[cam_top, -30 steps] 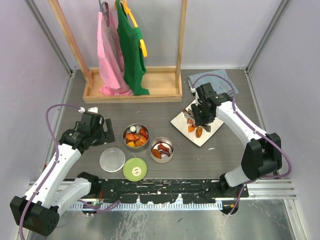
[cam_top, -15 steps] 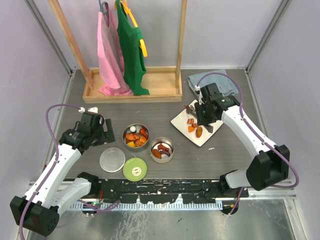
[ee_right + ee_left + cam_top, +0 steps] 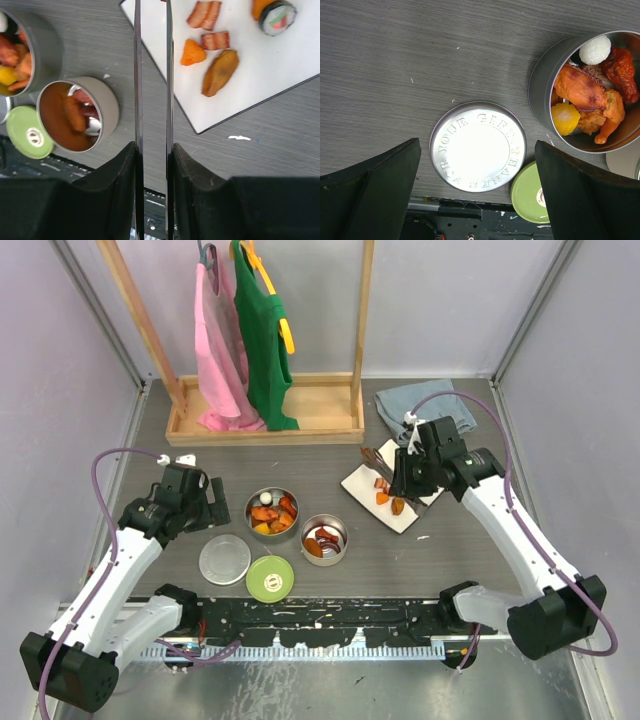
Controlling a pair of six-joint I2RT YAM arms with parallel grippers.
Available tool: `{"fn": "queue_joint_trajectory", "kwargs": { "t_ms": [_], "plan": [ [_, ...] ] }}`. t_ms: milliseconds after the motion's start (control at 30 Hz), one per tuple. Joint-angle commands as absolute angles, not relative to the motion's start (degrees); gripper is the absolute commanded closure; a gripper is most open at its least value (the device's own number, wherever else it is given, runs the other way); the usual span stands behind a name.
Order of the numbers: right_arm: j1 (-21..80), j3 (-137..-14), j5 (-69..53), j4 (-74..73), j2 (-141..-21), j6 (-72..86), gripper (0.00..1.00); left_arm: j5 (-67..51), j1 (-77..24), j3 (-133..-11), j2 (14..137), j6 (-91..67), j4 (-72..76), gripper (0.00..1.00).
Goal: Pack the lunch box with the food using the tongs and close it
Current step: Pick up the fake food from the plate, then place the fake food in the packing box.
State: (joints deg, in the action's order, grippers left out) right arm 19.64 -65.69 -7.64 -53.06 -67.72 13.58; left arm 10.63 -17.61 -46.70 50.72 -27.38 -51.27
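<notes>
- Right of the scene, the arm's elbow has swung outward since a second ago. The right gripper (image 3: 152,155) has shifted right with it, uncovering more of the grey-blue cloth (image 3: 415,400). The left arm has not stirred.
- The left gripper (image 3: 477,145) hangs spread wide and empty, with one finger on either side of the steel lid (image 3: 477,167) below it.
- That steel lid lies flat on the table, with raised lettering round its rim.
- The lime-green lid (image 3: 271,578) lies flat just beside it on the right, near the table's front edge.
- The fuller tin (image 3: 542,85) stands open behind the two lids. It is packed with food (image 3: 580,90): orange and red chunks, a yellow piece and a white ball.
- The second tin (image 3: 324,539) sits just beside it, to the right and nearer the front. It is also open and holds a few brown and red pieces.
- The white plate (image 3: 280,60) lies right of the tins. It carries red-brown strips, an orange wedge, a brown oval chunk and a sushi roll slice.
- The right gripper is clenched on the tongs (image 3: 137,100), squeezing their arms nearly parallel with a narrow gap. The arms pass over the plate's left corner, and their tips run out of the wrist view.
</notes>
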Motion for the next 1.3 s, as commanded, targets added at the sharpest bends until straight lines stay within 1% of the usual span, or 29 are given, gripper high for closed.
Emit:
{"fn": "queue_joint_trajectory", "kwargs": {
  "t_ms": [0,100,167,233,433,600,933,1267],
  "plan": [
    [19.70,-64.65,-17.14,-49.97,-62.82,18.69,0.76,10.44,-17.44,-47.55,50.03,-26.81,-50.21,0.02],
    [21.91,-62.73,-20.50,-48.31,-59.34,22.36,0.76,10.55,-17.46,-47.54,49.91,-26.81,-50.26,0.02],
    [24.39,-62.01,-19.66,-48.48,-58.21,24.66,0.76,10.55,-17.43,-47.50,49.96,-26.81,-50.21,0.02],
    [28.59,-62.27,-16.45,-49.02,-58.15,27.51,0.76,10.38,-17.42,-47.54,50.04,-26.81,-50.16,0.02],
    [45.80,-64.50,-3.89,-50.69,-61.39,34.21,0.76,10.32,-17.43,-47.72,50.11,-26.85,-50.54,0.02],
    [53.52,-66.32,0.50,-53.72,-64.11,36.99,0.76,10.28,-17.42,-47.46,49.49,-26.89,-50.36,0.02],
    [61.01,-71.16,6.51,-62.14,-67.43,39.82,0.75,10.26,-17.41,-47.53,49.51,-26.89,-50.38,0.02],
    [66.96,-69.72,10.19,-65.37,-69.48,44.67,0.74,9.93,-17.45,-47.55,49.83,-26.85,-50.19,0.02]
  ]
}}
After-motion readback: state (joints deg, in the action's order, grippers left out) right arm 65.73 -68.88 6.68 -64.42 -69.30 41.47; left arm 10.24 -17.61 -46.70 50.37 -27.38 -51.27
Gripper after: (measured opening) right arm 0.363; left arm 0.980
